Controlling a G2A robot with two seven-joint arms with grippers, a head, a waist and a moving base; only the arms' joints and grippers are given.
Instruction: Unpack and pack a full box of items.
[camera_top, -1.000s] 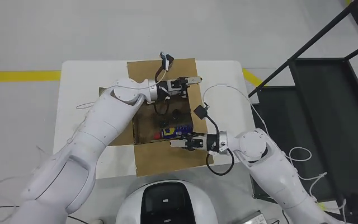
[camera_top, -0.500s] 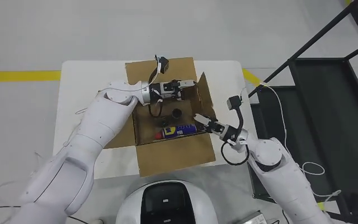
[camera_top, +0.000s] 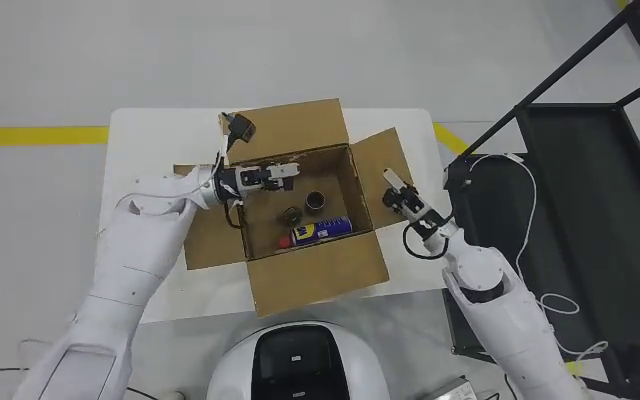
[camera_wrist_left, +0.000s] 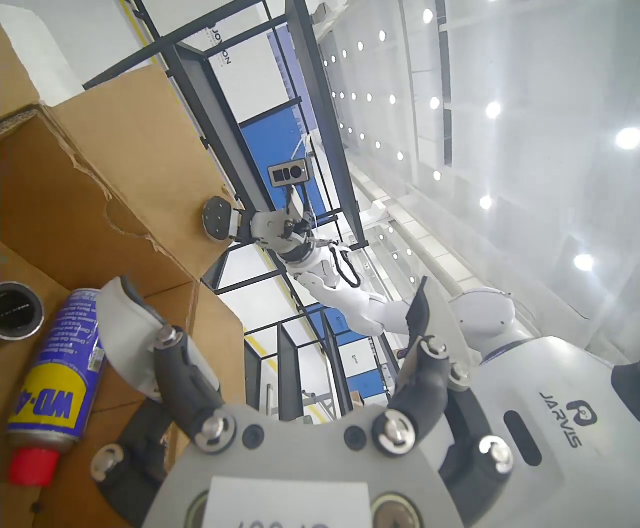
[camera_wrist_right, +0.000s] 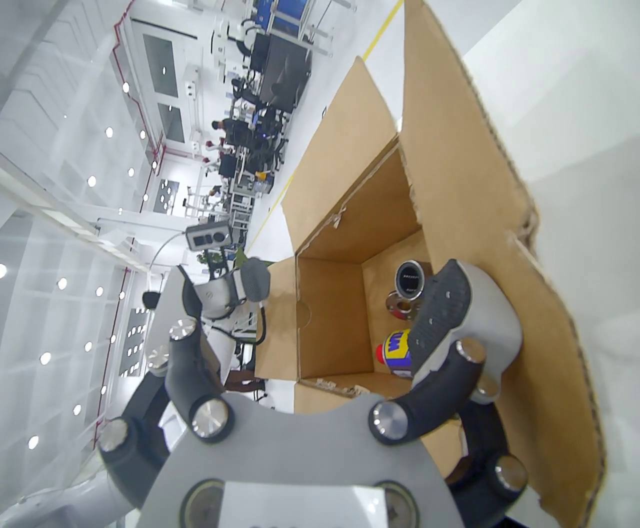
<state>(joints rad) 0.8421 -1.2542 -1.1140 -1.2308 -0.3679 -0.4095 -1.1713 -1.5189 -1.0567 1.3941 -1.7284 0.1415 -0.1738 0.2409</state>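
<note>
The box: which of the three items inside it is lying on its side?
The blue and yellow spray can with the red cap. It lies lengthwise; the dark round can and the small round part show their round ends upward.

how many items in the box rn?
3. Spray can lying by the robot-side wall of the box; dark round can standing mid-floor; smaller round item just beside it. Shadowed corners may hide more.
</note>
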